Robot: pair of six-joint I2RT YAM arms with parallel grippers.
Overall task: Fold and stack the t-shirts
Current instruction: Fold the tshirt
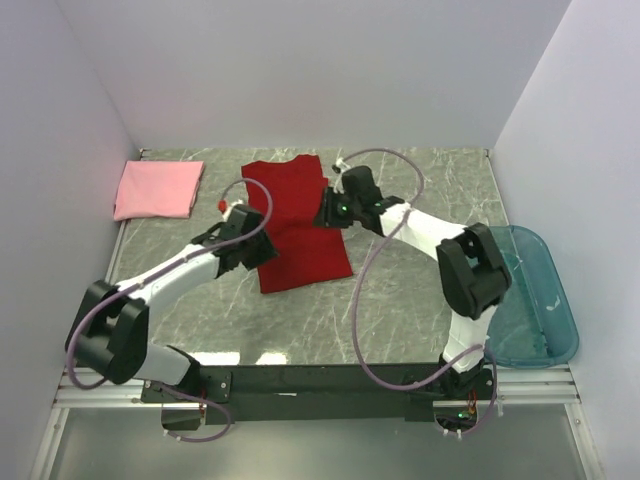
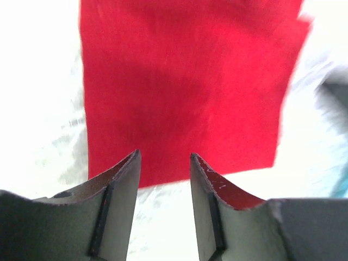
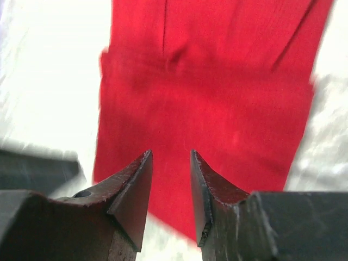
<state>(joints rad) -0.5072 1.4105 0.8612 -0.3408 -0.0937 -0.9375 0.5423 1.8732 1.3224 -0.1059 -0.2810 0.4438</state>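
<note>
The deep red t-shirt (image 1: 300,228) lies flat on the marble table (image 1: 420,290), partly folded into a long strip running from the back toward the front. A light pink t-shirt (image 1: 158,189) rests folded at the back left. My left gripper (image 1: 248,216) hovers at the red shirt's left edge. In the left wrist view the gripper (image 2: 164,155) is open and holds nothing, with the red t-shirt (image 2: 185,87) just beyond its tips. My right gripper (image 1: 323,211) is at the shirt's right edge. The right wrist view shows that gripper (image 3: 170,153) open and holding nothing above the red t-shirt (image 3: 217,92).
A translucent teal-blue bin (image 1: 530,295) sits at the table's right edge beside the right arm. White walls close in the table on the left, back and right. The arms' cables loop over the middle of the table.
</note>
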